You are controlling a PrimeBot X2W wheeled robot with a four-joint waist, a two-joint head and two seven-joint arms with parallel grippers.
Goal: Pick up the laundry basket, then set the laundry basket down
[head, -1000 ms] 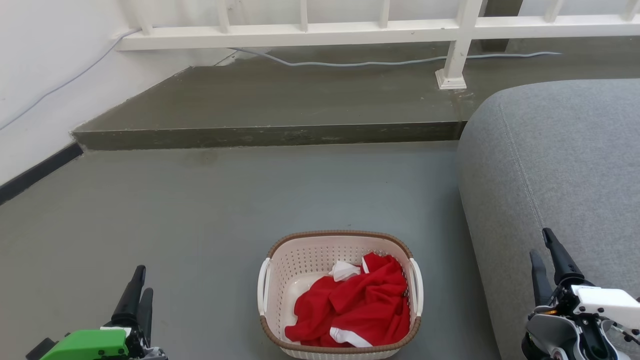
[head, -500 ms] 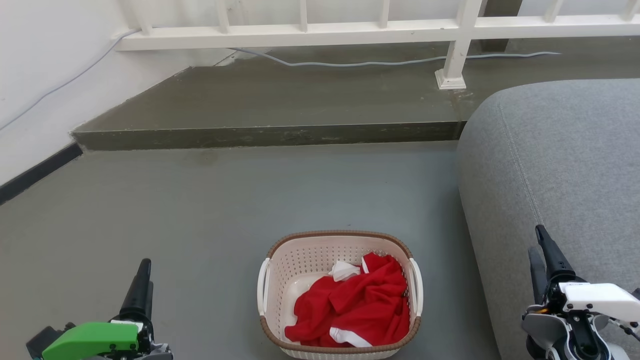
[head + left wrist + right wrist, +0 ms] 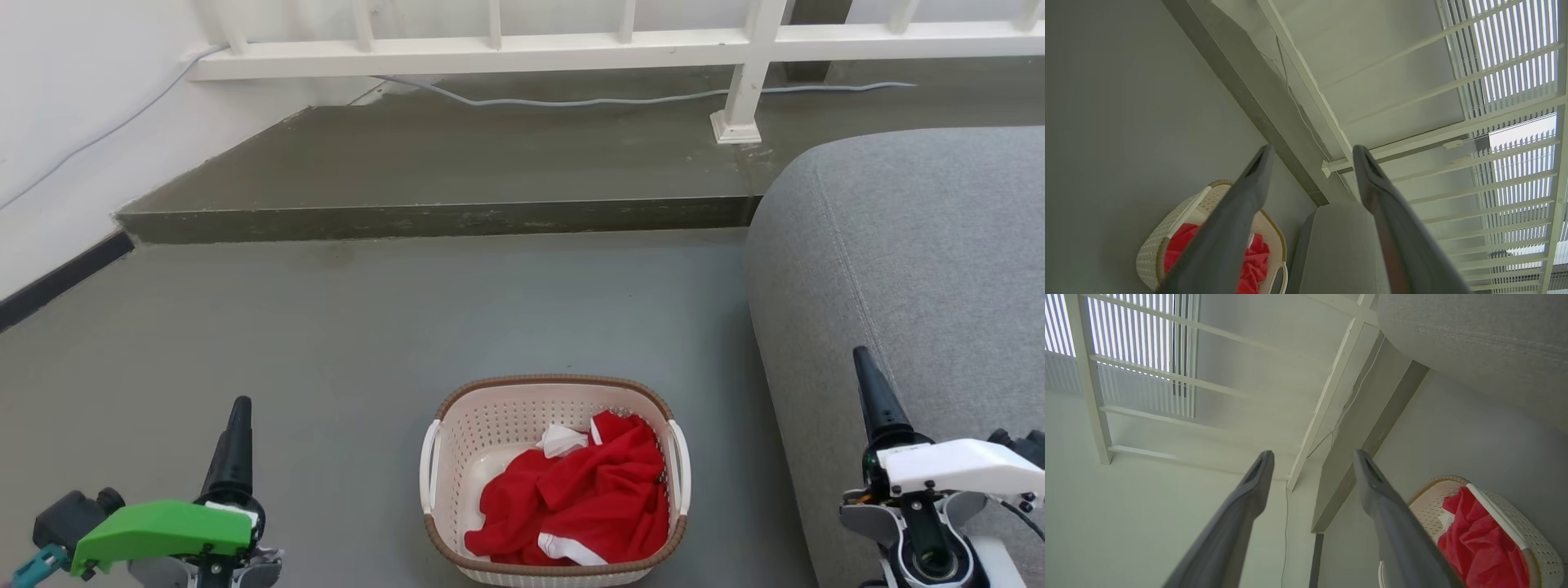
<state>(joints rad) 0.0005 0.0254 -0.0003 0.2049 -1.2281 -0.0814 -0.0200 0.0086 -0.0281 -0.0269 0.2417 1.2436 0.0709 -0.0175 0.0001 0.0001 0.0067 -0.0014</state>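
Note:
The laundry basket (image 3: 490, 425) stands on the grey floor at the bottom centre of the head view, cream and perforated, with a brown rim and white side handles. A red garment (image 3: 588, 490) with white trim lies in it. My left gripper (image 3: 241, 404) hovers to its left and my right gripper (image 3: 861, 355) to its right, in front of the sofa; both are well apart from the basket. The left wrist view has the left gripper (image 3: 1313, 149) open and empty, the basket (image 3: 1149, 261) below it. In the right wrist view the right gripper (image 3: 1313, 453) is open too, the basket (image 3: 1531, 535) at lower right.
A grey sofa (image 3: 914, 269) fills the right side, close to the basket. A raised concrete step (image 3: 441, 220) crosses behind, with a white railing (image 3: 571, 49) and a loose cable (image 3: 571, 102) on it. A white wall (image 3: 57, 122) bounds the left.
Both grippers have risen in the head view and rolled, so each pair of fingers now lines up edge-on. The right one has also shifted slightly left. The basket has not moved.

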